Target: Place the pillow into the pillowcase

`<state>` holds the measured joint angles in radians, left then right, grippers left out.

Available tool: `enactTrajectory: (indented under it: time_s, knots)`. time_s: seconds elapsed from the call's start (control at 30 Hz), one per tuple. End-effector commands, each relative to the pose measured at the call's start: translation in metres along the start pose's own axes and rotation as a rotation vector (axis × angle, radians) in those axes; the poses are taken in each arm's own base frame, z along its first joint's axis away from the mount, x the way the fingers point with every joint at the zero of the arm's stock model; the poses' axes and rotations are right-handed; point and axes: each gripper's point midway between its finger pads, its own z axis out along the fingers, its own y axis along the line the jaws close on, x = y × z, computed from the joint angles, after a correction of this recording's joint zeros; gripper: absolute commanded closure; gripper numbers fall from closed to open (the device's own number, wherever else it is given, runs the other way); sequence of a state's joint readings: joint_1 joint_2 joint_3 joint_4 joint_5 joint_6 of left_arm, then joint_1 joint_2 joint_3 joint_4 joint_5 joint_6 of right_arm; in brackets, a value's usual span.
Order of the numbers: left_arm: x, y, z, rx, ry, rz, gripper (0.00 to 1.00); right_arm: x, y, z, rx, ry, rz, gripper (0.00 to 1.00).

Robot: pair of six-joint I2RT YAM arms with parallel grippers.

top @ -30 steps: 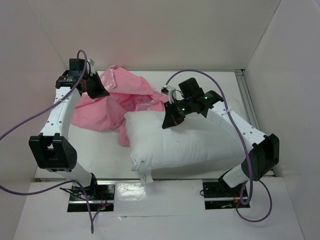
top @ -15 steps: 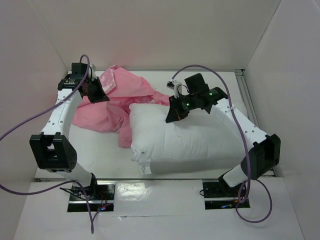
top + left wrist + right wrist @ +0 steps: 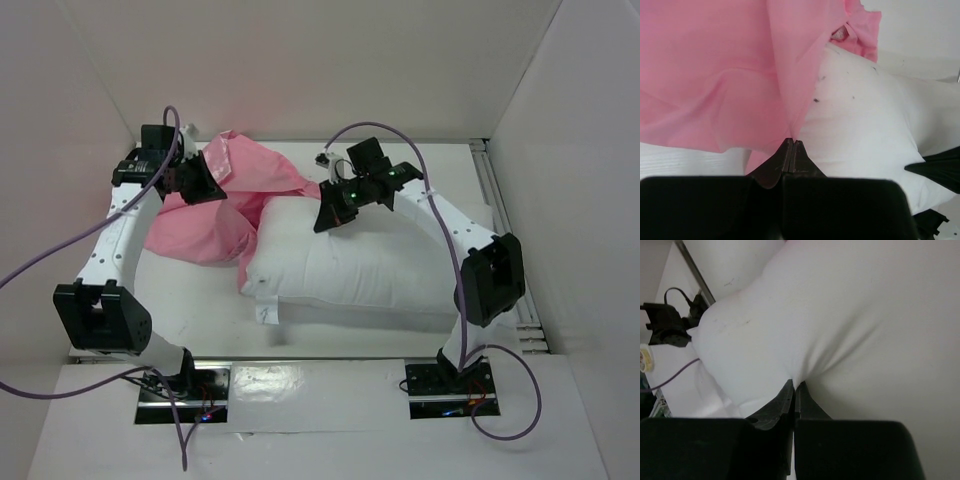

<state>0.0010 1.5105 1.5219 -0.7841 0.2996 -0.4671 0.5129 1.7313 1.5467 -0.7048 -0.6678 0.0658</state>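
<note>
A: White tabletop (image 3: 190,300) and white walls, seen from above. How far along does the job look?

B: Early, I'd judge. The left gripper (image 3: 213,181) is pinched shut on a lifted fold of the pillowcase (image 3: 200,228), and the rest of the pink heap sags beneath and behind its fingers. The right gripper (image 3: 326,215) is closed on a pinch of the pillow (image 3: 370,270), which spreads out under it and back toward that arm's base. Nearly all of it is bare.

A: And the left wrist camera?

B: The fingertips meet on a pink edge rising straight ahead of them. Pink cloth hangs ahead and to one side, and the white pillow sits just beyond on the other side, with pink draped over its corner. I cannot tell whether that corner is inside the opening or only under a flap.

A: The right wrist?

B: The tips are shut, with white fabric creasing into them. The pillow fills everything ahead, and no pink shows.

A: So what is left?

B: Almost everything: feeding the whole body in and drawing the case over it.

A: And the count?

B: One pillow with one small tag (image 3: 265,312), one pillowcase, and two grippers, both holding cloth
</note>
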Motion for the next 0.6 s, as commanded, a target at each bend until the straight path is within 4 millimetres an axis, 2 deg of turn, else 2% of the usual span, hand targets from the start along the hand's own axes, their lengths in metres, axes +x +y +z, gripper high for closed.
enactTrajectory:
  time_s: [0.0, 0.03, 0.07, 0.1, 0.17, 0.23, 0.33, 0.37, 0.4, 0.43, 0.5, 0.57]
  knots:
    - [0.0, -0.026, -0.019, 0.096, -0.026, 0.073, 1.0, -0.06, 0.009, -0.008, 0.034, -0.189, -0.069, 1.0]
    - [0.007, -0.027, -0.02, 0.097, -0.011, 0.085, 1.0, -0.066, 0.004, -0.007, 0.065, -0.201, -0.055, 1.0]
    - [0.012, -0.023, -0.017, 0.091, 0.005, 0.078, 1.0, -0.082, -0.002, -0.012, 0.115, -0.245, -0.071, 1.0]
    - [0.015, -0.024, -0.023, 0.092, 0.001, 0.09, 1.0, -0.09, -0.006, -0.018, 0.146, -0.272, -0.039, 1.0]
    - [0.026, -0.019, -0.024, 0.084, 0.023, 0.092, 1.0, -0.109, -0.019, -0.03, 0.213, -0.345, -0.015, 1.0]
    - [0.03, -0.019, -0.027, 0.079, 0.026, 0.108, 1.0, -0.131, -0.025, -0.055, 0.229, -0.458, 0.025, 1.0]
    - [0.039, -0.015, -0.026, 0.071, 0.046, 0.11, 1.0, -0.142, -0.038, -0.07, 0.234, -0.527, 0.093, 1.0]
    - [0.041, -0.018, -0.025, 0.077, 0.051, 0.117, 1.0, -0.144, -0.033, -0.07, 0.206, -0.533, 0.094, 1.0]
    - [0.041, -0.018, -0.025, 0.077, 0.051, 0.117, 1.0, -0.148, -0.037, -0.074, 0.209, -0.55, 0.104, 1.0]
    - [0.047, -0.019, -0.022, 0.076, 0.077, 0.118, 1.0, -0.149, -0.037, -0.069, 0.187, -0.55, 0.119, 1.0]
    - [0.044, -0.021, -0.022, 0.07, 0.079, 0.134, 1.0, -0.154, -0.04, -0.067, 0.19, -0.569, 0.128, 1.0]
    - [0.047, -0.027, -0.017, 0.08, 0.096, 0.147, 1.0, -0.152, -0.062, -0.056, 0.247, -0.567, 0.166, 1.0]
